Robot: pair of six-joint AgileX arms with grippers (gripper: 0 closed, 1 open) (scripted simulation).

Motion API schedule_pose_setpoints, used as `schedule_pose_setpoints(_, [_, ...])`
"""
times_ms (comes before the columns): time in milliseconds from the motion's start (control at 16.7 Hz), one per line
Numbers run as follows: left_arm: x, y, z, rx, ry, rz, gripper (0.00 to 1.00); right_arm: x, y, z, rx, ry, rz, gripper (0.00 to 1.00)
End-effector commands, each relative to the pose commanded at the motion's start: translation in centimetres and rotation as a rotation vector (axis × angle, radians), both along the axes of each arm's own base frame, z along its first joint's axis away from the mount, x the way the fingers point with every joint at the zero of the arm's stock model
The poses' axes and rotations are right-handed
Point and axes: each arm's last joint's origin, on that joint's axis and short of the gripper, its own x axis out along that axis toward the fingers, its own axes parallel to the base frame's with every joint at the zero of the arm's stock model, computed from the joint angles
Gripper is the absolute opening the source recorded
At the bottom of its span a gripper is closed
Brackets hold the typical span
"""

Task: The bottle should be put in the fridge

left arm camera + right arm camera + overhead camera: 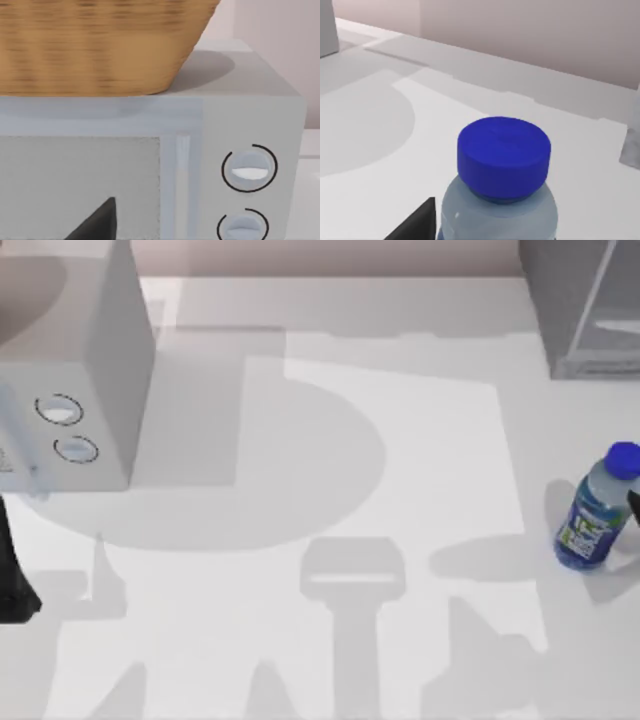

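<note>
The bottle (598, 510) stands upright near the table's right edge, clear with a blue cap (624, 458) and a blue-and-green label. My right gripper (634, 505) shows as a dark sliver at the picture's right edge, right beside the bottle. In the right wrist view the blue cap (503, 159) is very close, and a dark part of the gripper (417, 222) lies just beside the bottle's shoulder. The fridge (585, 300), dark grey with pale frame edges, stands at the back right corner. My left arm (12, 580) is parked at the left edge.
A pale grey box with two round dials (70, 390) stands at the back left. In the left wrist view a wicker basket (100, 45) rests on top of that box (240, 110). White tabletop (330, 490) stretches between box and bottle.
</note>
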Motion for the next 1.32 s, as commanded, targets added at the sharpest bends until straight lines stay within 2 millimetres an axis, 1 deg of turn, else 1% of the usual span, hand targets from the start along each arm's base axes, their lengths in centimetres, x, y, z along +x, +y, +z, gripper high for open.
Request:
schedule_pose_setpoints(120, [0.0, 0.0, 0.0, 0.000, 0.000, 0.000, 1.00, 0.7, -0.6, -1.8, 0.007, 0.010, 0.070, 1.00])
schedule_pose_setpoints(300, [0.0, 0.0, 0.0, 0.000, 0.000, 0.000, 1.00, 1.0, -1.4, -4.2, 0.019, 0.015, 0.157, 1.00])
schedule_pose_setpoints(420, [0.0, 0.0, 0.0, 0.000, 0.000, 0.000, 1.00, 0.9, -1.7, -5.4, 0.026, 0.014, 0.199, 1.00])
schedule_pose_setpoints(540, [0.0, 0.0, 0.0, 0.000, 0.000, 0.000, 1.00, 0.7, -1.9, -6.3, 0.031, 0.010, 0.228, 1.00])
schedule_pose_setpoints(660, [0.0, 0.0, 0.0, 0.000, 0.000, 0.000, 1.00, 0.6, -2.0, -6.7, 0.033, 0.008, 0.242, 1.00])
schedule_pose_setpoints(1020, [0.0, 0.0, 0.0, 0.000, 0.000, 0.000, 1.00, 0.6, -1.9, -6.7, 0.035, 0.010, 0.246, 1.00])
schedule_pose_setpoints(1200, [0.0, 0.0, 0.0, 0.000, 0.000, 0.000, 1.00, 1.9, -1.1, -6.8, 0.033, 0.007, 0.244, 1.00])
schedule_pose_setpoints(1320, [0.0, 0.0, 0.0, 0.000, 0.000, 0.000, 1.00, 3.1, 0.0, -7.0, 0.033, 0.007, 0.244, 1.00])
